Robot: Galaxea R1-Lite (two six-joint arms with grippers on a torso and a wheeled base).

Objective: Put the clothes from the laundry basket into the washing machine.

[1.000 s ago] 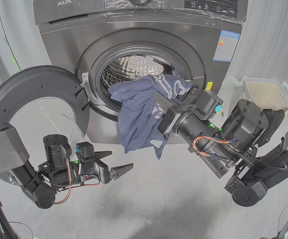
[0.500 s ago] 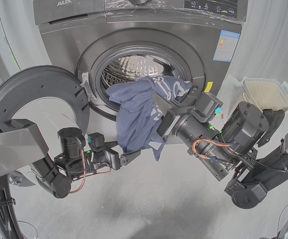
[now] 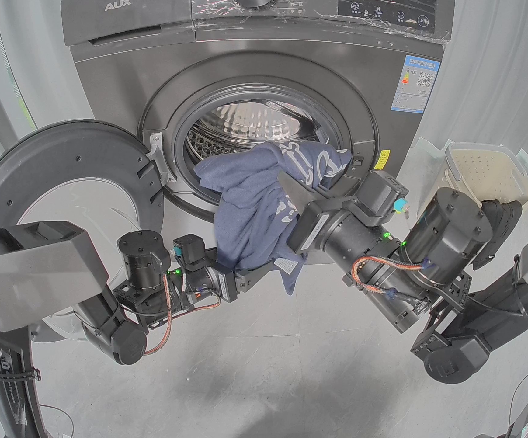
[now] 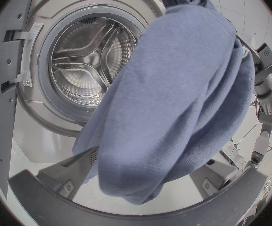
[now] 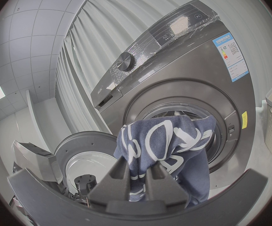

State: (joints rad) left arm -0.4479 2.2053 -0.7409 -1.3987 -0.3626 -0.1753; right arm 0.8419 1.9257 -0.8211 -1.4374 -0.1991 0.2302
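Shirt (image 3: 252, 208) hangs across the washing machine (image 3: 124, 74) rim, right fingers (image 5: 117, 179) clamped on it, left fingers (image 4: 76, 170) apart below.

Tips of left claw (image 3: 257, 273) covered by hem of shirt (image 3: 255, 214). Tips of right claw (image 5: 139, 168) buried in its folds. Part of drum (image 4: 79, 63) screened by cloth. Lower basket (image 3: 489, 174) concealed behind right arm. Lower edge of door (image 3: 63, 159) concealed behind left arm. Label (image 3: 415, 84) print too small to read.

Across washing machine (image 3: 124, 74) mouth, garment (image 3: 252, 208)
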